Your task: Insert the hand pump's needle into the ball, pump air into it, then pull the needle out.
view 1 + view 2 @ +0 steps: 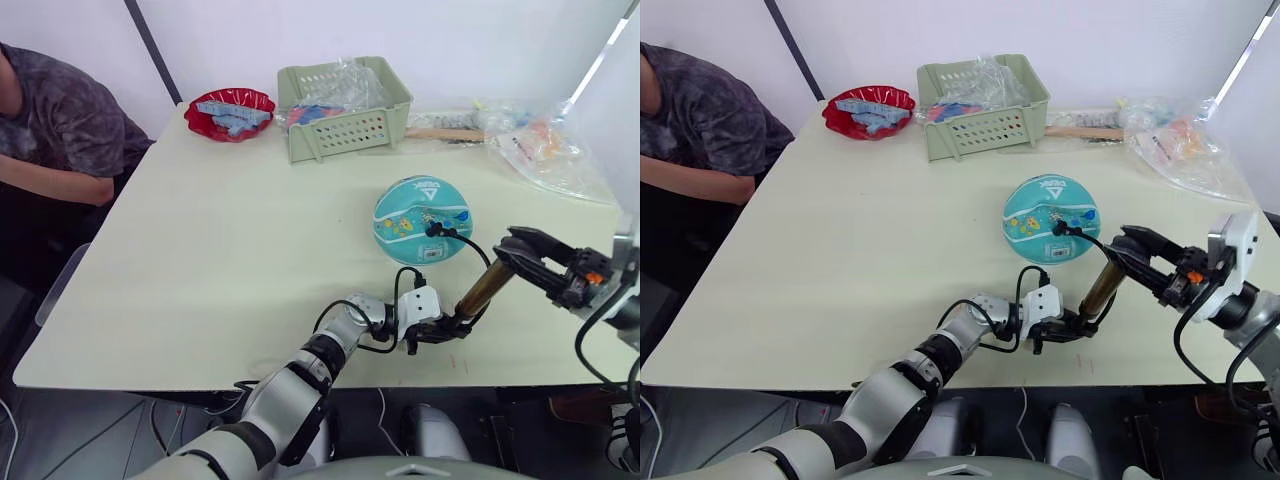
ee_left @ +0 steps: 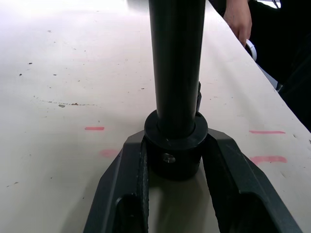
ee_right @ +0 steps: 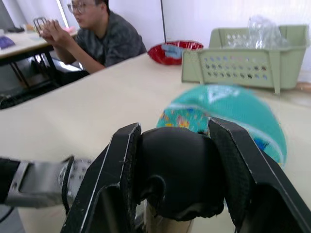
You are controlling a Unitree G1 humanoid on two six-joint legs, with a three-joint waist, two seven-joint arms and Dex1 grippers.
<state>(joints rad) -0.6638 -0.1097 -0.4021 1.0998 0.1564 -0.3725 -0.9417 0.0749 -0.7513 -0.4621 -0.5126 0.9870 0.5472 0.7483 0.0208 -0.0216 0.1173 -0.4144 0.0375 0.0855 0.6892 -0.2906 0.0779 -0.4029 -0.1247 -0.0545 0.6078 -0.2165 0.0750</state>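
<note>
The teal ball (image 1: 422, 218) rests on the table right of centre. A small black fitting with the needle (image 1: 435, 229) sits against the ball's near side; the pin itself is hidden. A thin black hose (image 1: 474, 245) arcs from it to the hand pump (image 1: 484, 289), a bronze cylinder tilted up toward the right. My left gripper (image 1: 447, 328) is shut on the pump's black bottom cap (image 2: 175, 154) at the table surface. My right gripper (image 1: 512, 252) is shut on the pump's black top handle (image 3: 177, 172), with the ball (image 3: 233, 109) just beyond it.
A green basket (image 1: 343, 105) with plastic bags and a red bowl (image 1: 230, 112) stand at the table's far side. Crinkled clear bags (image 1: 545, 145) lie at the far right. A person (image 1: 60, 120) sits at the table's left edge. The near edge runs close under the pump.
</note>
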